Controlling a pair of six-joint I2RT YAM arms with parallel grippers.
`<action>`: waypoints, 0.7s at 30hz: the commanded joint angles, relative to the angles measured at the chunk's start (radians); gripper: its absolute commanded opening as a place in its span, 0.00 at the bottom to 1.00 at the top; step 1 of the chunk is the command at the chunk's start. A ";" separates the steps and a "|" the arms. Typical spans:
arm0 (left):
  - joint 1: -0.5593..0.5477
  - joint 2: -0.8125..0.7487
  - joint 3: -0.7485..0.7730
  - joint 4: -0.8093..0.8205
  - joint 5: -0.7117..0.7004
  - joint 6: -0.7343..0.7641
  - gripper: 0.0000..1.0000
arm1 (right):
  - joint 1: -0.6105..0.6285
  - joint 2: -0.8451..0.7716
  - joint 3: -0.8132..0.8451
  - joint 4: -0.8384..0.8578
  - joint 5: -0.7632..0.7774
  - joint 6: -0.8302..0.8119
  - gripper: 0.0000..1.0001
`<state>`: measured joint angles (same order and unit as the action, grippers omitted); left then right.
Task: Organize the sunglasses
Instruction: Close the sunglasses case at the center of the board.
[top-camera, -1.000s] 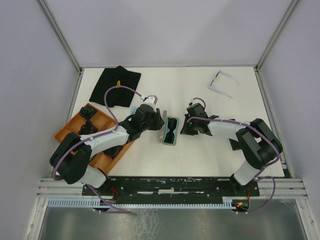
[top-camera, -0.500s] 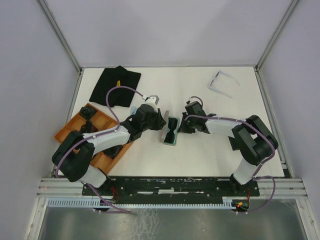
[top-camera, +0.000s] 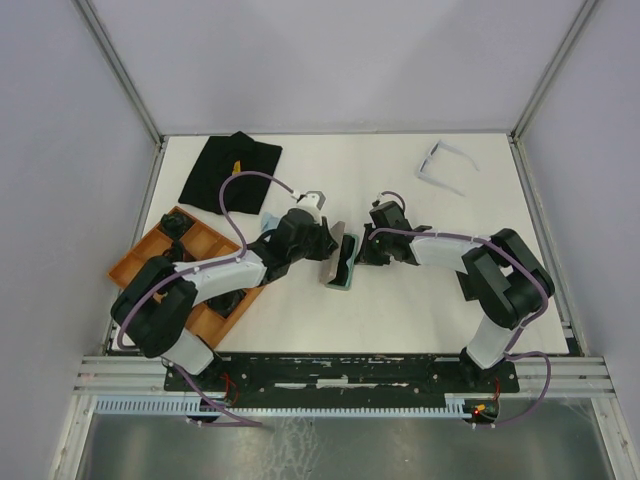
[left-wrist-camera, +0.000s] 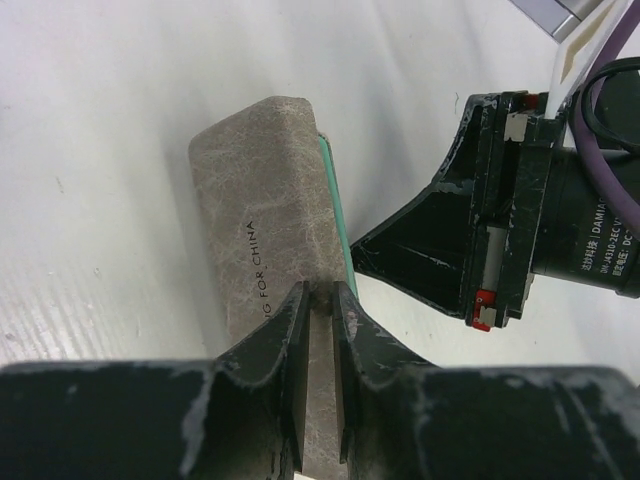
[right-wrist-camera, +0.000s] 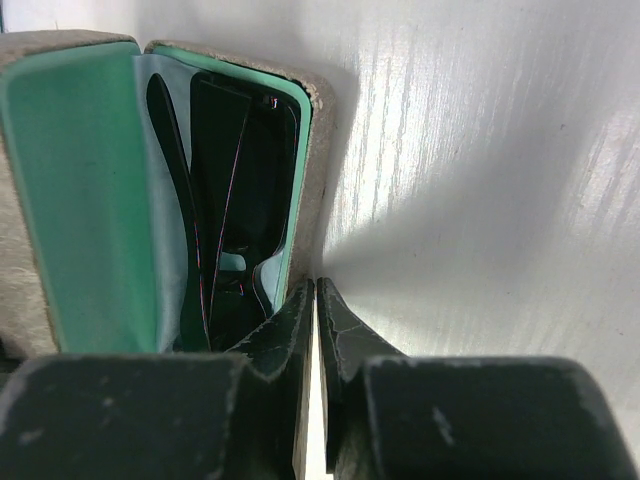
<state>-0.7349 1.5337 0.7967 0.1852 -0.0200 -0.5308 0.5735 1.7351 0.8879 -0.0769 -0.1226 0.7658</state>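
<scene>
The left fingers (left-wrist-camera: 290, 380) are closed together against the grey lid (left-wrist-camera: 265, 220) of a case (right-wrist-camera: 316, 150), both tips on its outer face, with the lid's stone-textured outside turned towards the wrist camera. The lid stands tilted up over the tray of the case, only partly lowered, and its green lining shows on the inner side.

The right fingers (right-wrist-camera: 340, 340) are drawn together, with only a thin slit between them through which the white surface (top-camera: 400, 310) shows. Their tips sit against the right wall of the case at its rim; whether they pinch anything there I cannot tell.

The black sunglasses (right-wrist-camera: 235, 200) lie folded inside the green-lined case, on a pale cloth liner, lenses dark and arms tucked in. The case sits near the middle of the surface, between the two sets of fingers, the left arm reaching in from the left and the right arm from the right.

The lavender sunglasses (top-camera: 445, 165) lie unfolded in the far right part of the surface, well apart from the case and both arms. A black cloth (top-camera: 230, 172) lies at the far left, and an orange tray (top-camera: 130, 262) with dark things in it sits at the left edge, partly under the left arm.
</scene>
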 joint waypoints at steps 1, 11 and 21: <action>-0.034 0.056 0.017 -0.026 0.026 0.014 0.20 | 0.002 0.012 0.037 0.049 -0.006 0.006 0.12; -0.040 0.093 0.041 -0.018 0.029 0.011 0.21 | -0.009 -0.004 0.009 0.044 0.027 0.001 0.14; -0.040 -0.009 0.052 -0.066 -0.048 0.022 0.21 | -0.030 -0.117 -0.051 -0.028 0.217 -0.040 0.32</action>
<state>-0.7719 1.6241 0.8238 0.1226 -0.0055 -0.5308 0.5549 1.7081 0.8677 -0.0669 -0.0456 0.7574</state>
